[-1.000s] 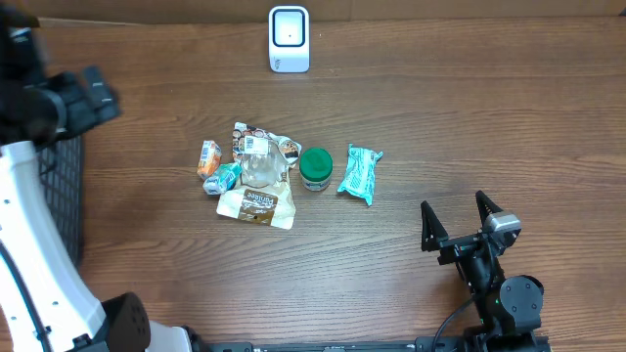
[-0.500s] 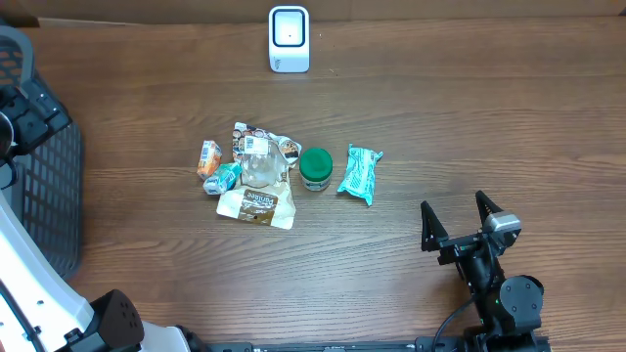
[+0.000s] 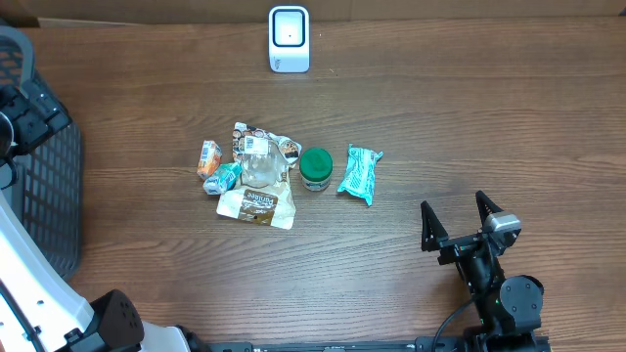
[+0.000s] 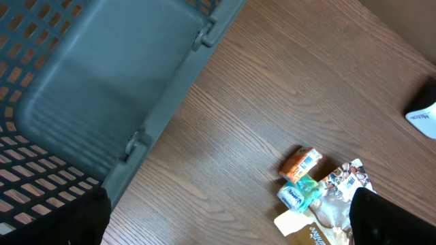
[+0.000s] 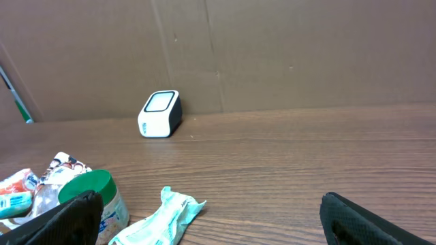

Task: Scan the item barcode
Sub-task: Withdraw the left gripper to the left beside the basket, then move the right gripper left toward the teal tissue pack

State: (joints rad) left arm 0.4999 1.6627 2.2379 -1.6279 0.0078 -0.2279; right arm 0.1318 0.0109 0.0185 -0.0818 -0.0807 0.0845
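Note:
A white barcode scanner (image 3: 289, 39) stands at the back centre of the table, and the right wrist view shows the scanner (image 5: 159, 113) too. Mid-table lies a pile of items: an orange packet (image 3: 208, 157), a small teal packet (image 3: 226, 177), a clear labelled bag (image 3: 259, 156), a brown pouch (image 3: 256, 205), a green-lidded jar (image 3: 315, 168) and a teal wrapper (image 3: 361, 173). My left gripper (image 4: 231, 224) hangs open high over the table's left side, holding nothing. My right gripper (image 3: 457, 217) is open and empty at the front right, facing the back wall.
A dark mesh basket (image 3: 49, 196) stands at the table's left edge, under my left arm; the left wrist view shows the basket's grey rim (image 4: 170, 75). A brown cardboard wall (image 5: 272, 47) backs the table behind the scanner.
The left arm swung left toward the table's edge, uncovering the basket, then held still. The right arm and the items have not moved.

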